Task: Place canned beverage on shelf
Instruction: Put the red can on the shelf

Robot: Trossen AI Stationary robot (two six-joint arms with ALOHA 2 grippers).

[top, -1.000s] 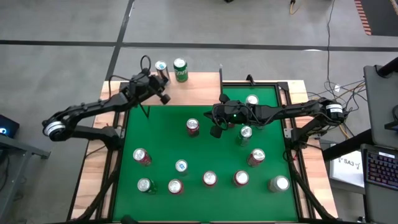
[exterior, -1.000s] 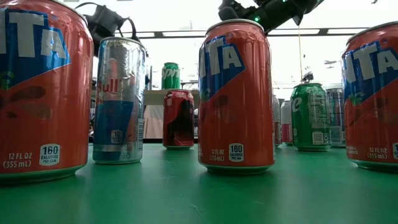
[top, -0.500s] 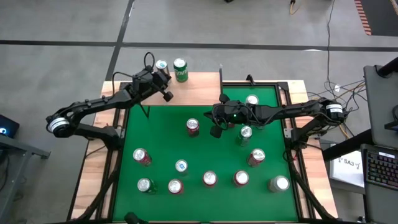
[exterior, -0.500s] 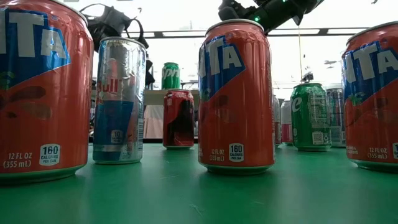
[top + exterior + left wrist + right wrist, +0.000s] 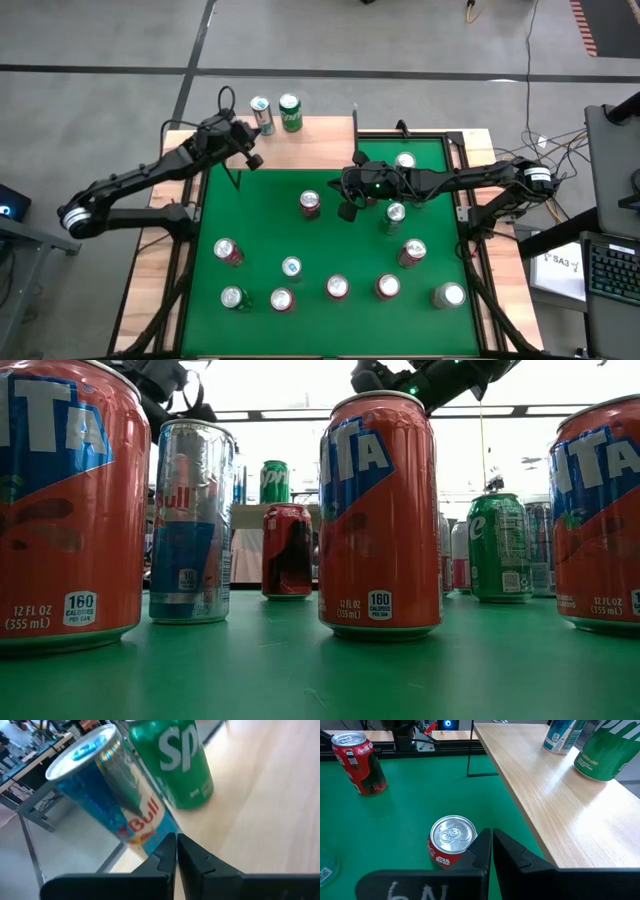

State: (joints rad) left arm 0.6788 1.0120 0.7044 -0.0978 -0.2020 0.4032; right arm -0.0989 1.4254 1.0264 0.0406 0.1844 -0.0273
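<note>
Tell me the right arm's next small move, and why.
Probably open the right gripper and lower it around the red Coca-Cola can just beneath it. Its fingers are shut and empty, and the light-wood shelf beside it holds only a blue-and-silver Red Bull can and a green Sprite can.

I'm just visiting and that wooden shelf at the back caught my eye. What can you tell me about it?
The shelf is a small light-wood board on thin black legs, standing along the far edge of the green table. Two cans stand upright on it near its far left corner: a blue-and-silver can and a green can, close together. The rest of the board is bare.
</note>
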